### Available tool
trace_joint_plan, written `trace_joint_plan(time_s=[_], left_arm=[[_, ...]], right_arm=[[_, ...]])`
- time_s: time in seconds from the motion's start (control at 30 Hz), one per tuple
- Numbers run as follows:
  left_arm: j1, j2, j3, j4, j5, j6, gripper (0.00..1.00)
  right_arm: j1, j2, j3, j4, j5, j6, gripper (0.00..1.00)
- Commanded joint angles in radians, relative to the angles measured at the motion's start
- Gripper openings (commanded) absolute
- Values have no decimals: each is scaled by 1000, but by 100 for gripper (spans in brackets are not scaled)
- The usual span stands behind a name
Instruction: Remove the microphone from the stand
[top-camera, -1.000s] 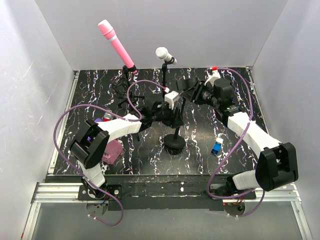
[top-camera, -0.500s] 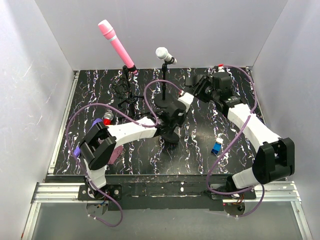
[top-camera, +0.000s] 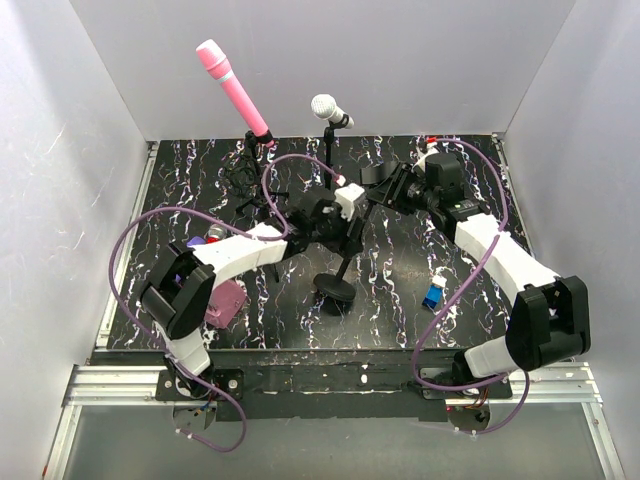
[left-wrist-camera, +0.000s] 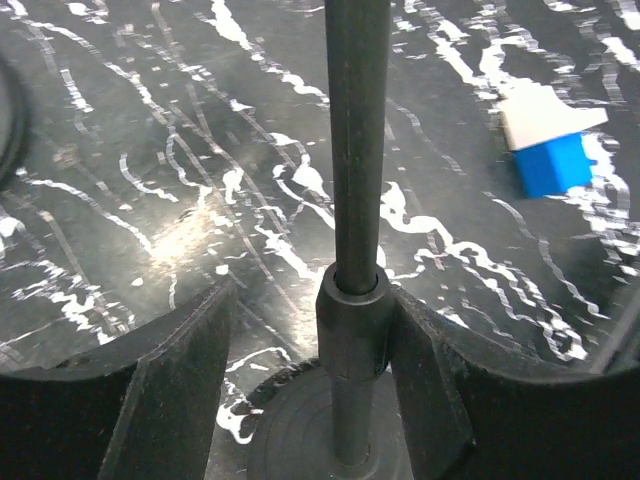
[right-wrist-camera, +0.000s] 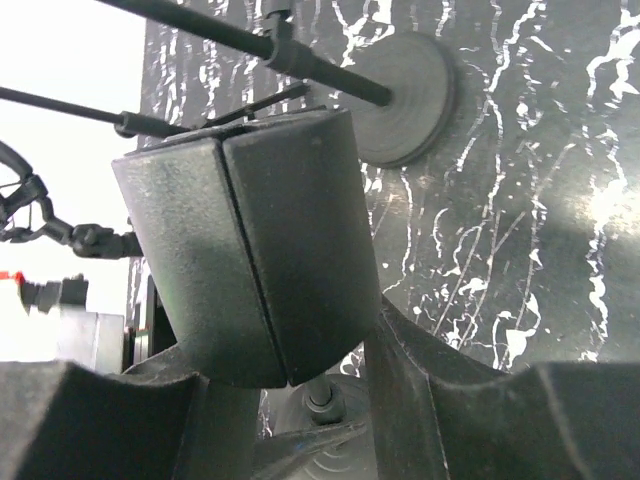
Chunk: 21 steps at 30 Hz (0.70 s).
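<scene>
Marbled black table (top-camera: 200, 180), microphone (right-wrist-camera: 250, 270) clip in right tool (right-wrist-camera: 285, 345)

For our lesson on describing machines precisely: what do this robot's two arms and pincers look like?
Both the left arm and the right arm have white tubular links joined by chunky black joints. A purple cable loops loosely along each. The pincer fingers are matt black, broad and curved. No markings are readable.

Your table (top-camera: 400, 320), centre stand (top-camera: 335, 287) midway.
Behind it: left rear stand (top-camera: 262, 143), right rear stand (top-camera: 327, 150) (side by side); block (top-camera: 434, 296) at its right.
</scene>
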Motion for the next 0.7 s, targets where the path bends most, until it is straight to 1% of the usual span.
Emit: trace_joint_plan(time_s=[0.0,0.03,0.07,0.1,0.13,0.17,0.2,0.27,0.3,0.33,0.37,0.4,0.43,0.5,0.53,0.57,0.6,0.67], left_arm=[[78,-14,7,119,412,-40,56],[78,3,9,164,449,-38,54],[79,18,10,178,487,-38,47],[78,37,21,179,507,-31,38],[76,51,36,162,506,-19,24],[72,58,47,140,477,-6,5],[65,55,55,131,413,14,0],[35,28,56,74,212,53,0],[7,13,52,70,47,64,0],[-45,-3,49,67,-193,81,0],[-110,-4,49,79,-516,95,0],[-163,11,56,93,-745,110,0],[-175,31,75,70,-804,110,0],[-177,29,81,1,-702,60,0],[-177,14,63,4,-642,57,0],[-174,0,41,8,-549,63,0],[-168,-18,21,7,-460,80,10],[-131,-55,4,-5,-250,86,49]], right_arm=[[-11,-36,-63,107,-186,-65,1],[-14,-35,-71,122,-207,-58,1],[-16,-35,-77,124,-217,-53,1],[-16,-35,-77,124,-215,-47,1],[-18,-36,-77,124,-199,-36,1],[-18,-39,-72,121,-168,-16,1],[-19,-41,-66,95,-121,8,1],[-27,-47,-48,27,-61,51,1],[-30,-50,-39,4,-39,67,1],[-30,-52,-25,-19,-27,82,1],[-30,-53,-16,-48,-15,102,1],[-30,-50,-3,-71,-11,120,1],[-30,-50,4,-82,-11,131,1],[-28,-44,14,-88,-14,137,1],[-28,-41,14,-86,-11,134,1],[-28,-39,14,-85,-10,125,1],[-30,-36,12,-80,-5,117,1],[-30,-38,3,-67,-2,101,1]])
